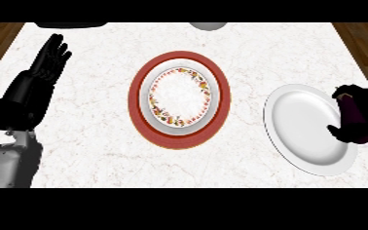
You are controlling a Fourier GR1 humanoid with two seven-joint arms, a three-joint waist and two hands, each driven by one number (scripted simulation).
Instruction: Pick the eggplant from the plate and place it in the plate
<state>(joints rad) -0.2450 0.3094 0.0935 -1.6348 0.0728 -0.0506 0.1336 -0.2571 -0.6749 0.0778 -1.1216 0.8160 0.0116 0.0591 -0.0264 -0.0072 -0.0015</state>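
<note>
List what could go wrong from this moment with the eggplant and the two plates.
1. The right hand curls round the dark eggplant at the white plate's right rim; lifting might clip that rim and shift the plate.
2. The patterned plate sits on a red charger plate; a low carry could catch its edge.

Setting: kitchen or dining area. White marble-veined worktop (93, 126) with wood-brown surface showing at both upper corners. Tableware laid out: a floral-rimmed plate (179, 97) sits on a red charger plate (140, 112), and a plain white plate (302, 126) lies to the right, apart from them.
</note>
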